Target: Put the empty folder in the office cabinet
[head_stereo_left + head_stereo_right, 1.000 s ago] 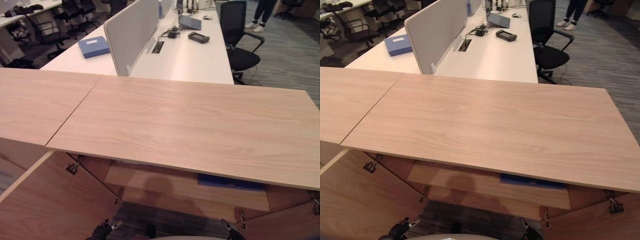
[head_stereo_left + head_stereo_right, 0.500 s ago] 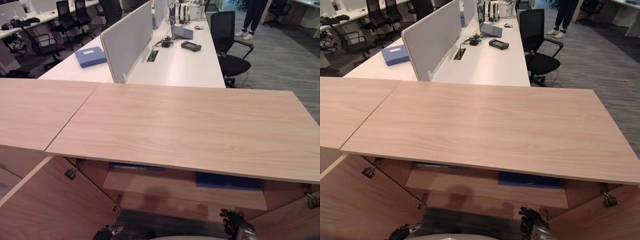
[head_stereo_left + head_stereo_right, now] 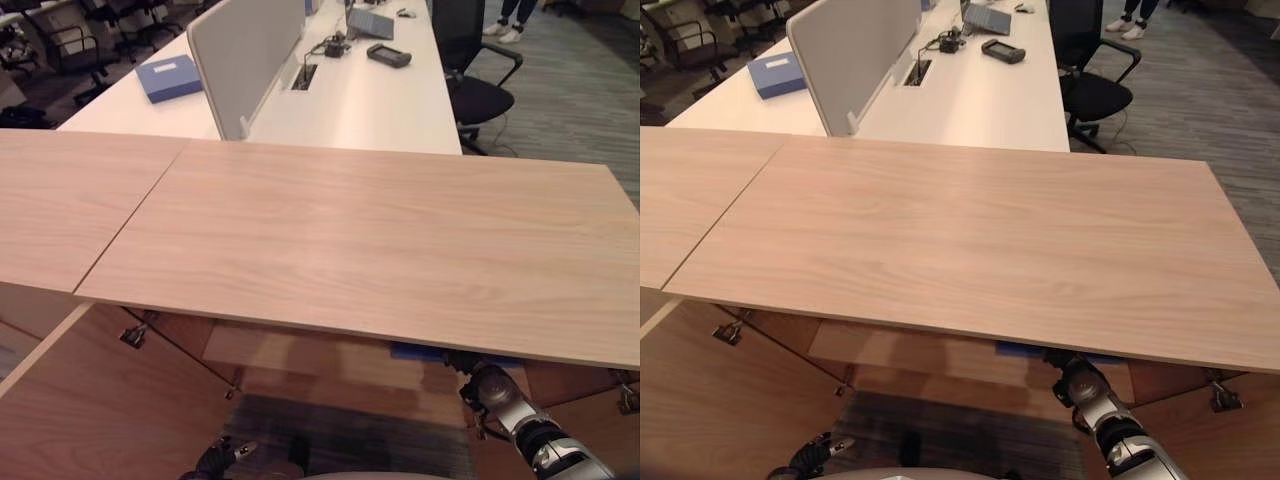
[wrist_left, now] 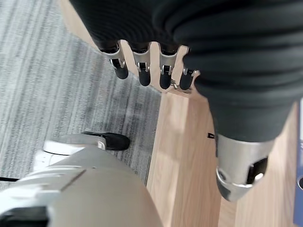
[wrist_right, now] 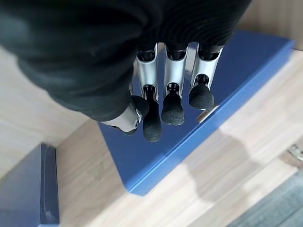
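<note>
1. Since a second ago the right hand (image 3: 487, 385) has risen from the 5 o'clock edge of the eye views and reached in under the cabinet top (image 3: 380, 240), toward the shelf (image 3: 300, 350). The camera has shifted too.
2. Right hand, wrist view: fingers (image 5: 173, 101) curled nearly shut, close together, dark tips over the blue folder (image 5: 222, 90), thumb drawn in beside them. Contact cannot be told; nothing is pinched.
3. Folder lies flat on the shelf inside the cabinet; a blue sliver (image 3: 1025, 349) shows under the top at 5 o'clock. A second folder (image 5: 28, 189) lies beside it, apart.
4. Left hand (image 4: 151, 71) hangs low by the open door (image 3: 100, 400) at 7 o'clock, fingers loosely straight, empty.
5. Step, as judged: the folder looks placed; this is seating it.
6. Next calls for pushing it fully in if needed, then drawing the hand out clear of the top's edge.
</note>
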Controlling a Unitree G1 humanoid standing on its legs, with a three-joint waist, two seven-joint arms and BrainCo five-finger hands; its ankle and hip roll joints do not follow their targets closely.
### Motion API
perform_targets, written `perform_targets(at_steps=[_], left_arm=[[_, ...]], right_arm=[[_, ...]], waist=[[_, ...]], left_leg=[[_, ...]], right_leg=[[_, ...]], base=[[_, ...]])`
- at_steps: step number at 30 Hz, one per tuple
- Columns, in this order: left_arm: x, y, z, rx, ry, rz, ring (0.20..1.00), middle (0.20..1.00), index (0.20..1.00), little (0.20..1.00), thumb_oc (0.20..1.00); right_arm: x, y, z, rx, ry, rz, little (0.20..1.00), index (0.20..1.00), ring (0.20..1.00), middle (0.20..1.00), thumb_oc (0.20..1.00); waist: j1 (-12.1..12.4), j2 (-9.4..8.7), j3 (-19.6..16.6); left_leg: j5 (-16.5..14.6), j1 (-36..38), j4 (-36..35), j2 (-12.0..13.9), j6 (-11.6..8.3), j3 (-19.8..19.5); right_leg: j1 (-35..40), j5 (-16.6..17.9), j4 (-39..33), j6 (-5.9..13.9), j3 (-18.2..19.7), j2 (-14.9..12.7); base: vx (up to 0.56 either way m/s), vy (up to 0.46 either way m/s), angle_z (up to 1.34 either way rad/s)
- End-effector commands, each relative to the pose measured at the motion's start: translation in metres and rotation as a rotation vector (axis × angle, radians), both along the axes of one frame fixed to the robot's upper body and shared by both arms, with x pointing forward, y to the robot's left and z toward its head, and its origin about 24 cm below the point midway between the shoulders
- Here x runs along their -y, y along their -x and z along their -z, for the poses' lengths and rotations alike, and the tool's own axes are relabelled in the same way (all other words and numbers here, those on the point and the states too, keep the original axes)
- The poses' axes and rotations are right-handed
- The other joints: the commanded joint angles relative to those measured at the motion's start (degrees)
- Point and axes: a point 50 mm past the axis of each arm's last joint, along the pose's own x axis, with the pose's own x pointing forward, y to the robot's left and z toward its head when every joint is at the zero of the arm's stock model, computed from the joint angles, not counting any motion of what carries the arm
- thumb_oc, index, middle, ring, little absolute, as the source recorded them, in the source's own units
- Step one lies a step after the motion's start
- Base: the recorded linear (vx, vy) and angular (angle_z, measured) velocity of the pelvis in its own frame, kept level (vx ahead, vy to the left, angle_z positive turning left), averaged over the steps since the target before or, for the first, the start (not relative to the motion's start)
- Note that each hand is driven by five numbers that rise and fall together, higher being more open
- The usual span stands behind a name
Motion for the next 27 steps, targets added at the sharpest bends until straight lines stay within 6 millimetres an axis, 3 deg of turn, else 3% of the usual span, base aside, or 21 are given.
perform_targets(at_steps=[1, 21, 27], left_arm=[[-0.003, -0.038, -0.011, 0.103, -0.027, 0.044, 1.0, 1.0, 1.0, 1.0, 1.0], [0.003, -0.084, -0.028, 0.225, -0.053, 0.088, 1.0, 1.0, 1.0, 1.0, 1.0], [0.004, -0.097, -0.034, 0.266, -0.062, 0.1, 1.0, 1.0, 1.0, 1.0, 1.0]], right_arm=[[0.006, -0.024, -0.02, 0.084, 0.029, 0.011, 0.2, 0.2, 0.2, 0.2, 0.2], [0.013, -0.031, -0.015, 0.026, 0.045, 0.118, 0.2, 0.2, 0.2, 0.2, 0.2], [0.017, -0.039, -0.023, 0.055, 0.038, 0.157, 0.2, 0.2, 0.2, 0.2, 0.2]], waist=[[2.2, -0.11, 0.9], [3.9, 2.8, 7.4], [4.3, 3.7, 9.5]], left_leg=[[-5.0, 0.7, 0.1, 2.9, -2.6, -3.5], [-1.8, -6.3, 0.3, 3.2, -2.87, -6.6], [-1.4, -8.4, 0.9, 3.1, -2.65, -6.9]], right_leg=[[-5.7, 2.6, 5.7, 4.18, -0.6, -4.7], [-13.5, 1.2, 11.1, 3.35, -2.1, -5.3], [-16.7, 0.6, 13.6, 3.1, -1.4, -5.7]], base=[[-0.06, -0.037, 0.21], [-0.03, -0.015, 0.1], [-0.04, -0.001, 0.0]])
